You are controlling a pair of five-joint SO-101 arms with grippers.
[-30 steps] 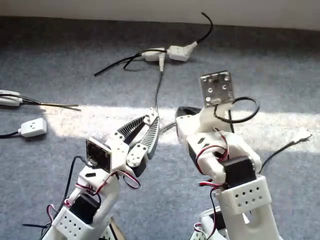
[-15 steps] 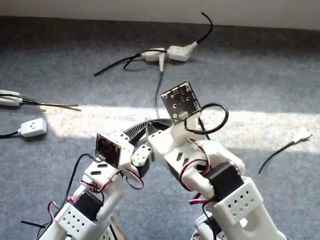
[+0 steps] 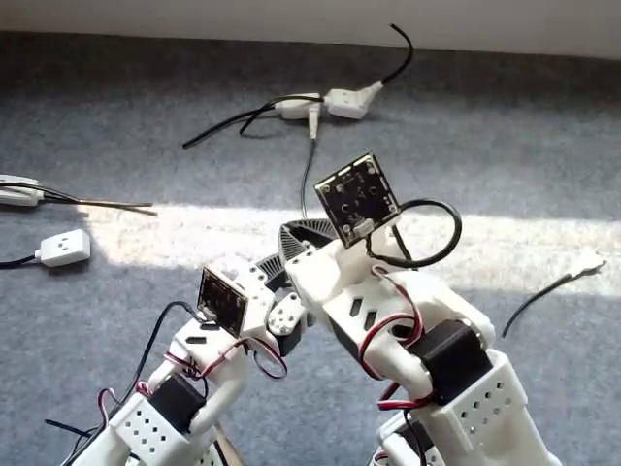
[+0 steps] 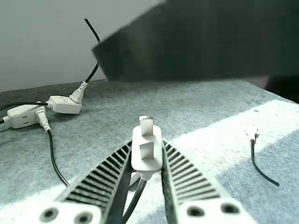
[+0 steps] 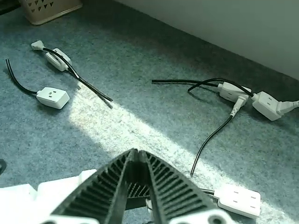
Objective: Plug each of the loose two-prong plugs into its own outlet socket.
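Begin with the grey carpet (image 3: 505,126), spread wide beneath the held two-prong plug (image 4: 146,156). Then take the right arm (image 3: 417,330) and the left arm (image 3: 184,388), leaning together and crossing right over the plug. Read the left gripper (image 4: 146,145) as clamped on the plug, ribbed fingers (image 4: 103,179) pinching the white body from both sides, prongs (image 4: 146,124) pointing up toward the wrist camera and free of the grip. Read the right gripper (image 5: 137,154) as closed, tips together with nothing visible between them, hanging just beside the plug. Pick out the socket block (image 5: 238,199) lying flat on the carpet near the plug, apparently face up. Leave aside the two white blocks (image 3: 347,102) well beyond the plug toward the wall, already mated with plugs, and the single block (image 3: 64,247) well apart from the plug on the left arm's side.

Treat the step in hand, by judgement, as carrying this plug to a socket. Squeeze the body firmly, never the prongs. Clear the right arm from above the plug, or better, use it to pin the near block, probably light enough to skid on carpet. Roll the wrist to aim the prongs down, square to the slots and lined up with them. Lower straight, without rocking. Watch the cord end (image 4: 138,180) under the fingers; allow slack, avoid snagging. Press fully home before opening.
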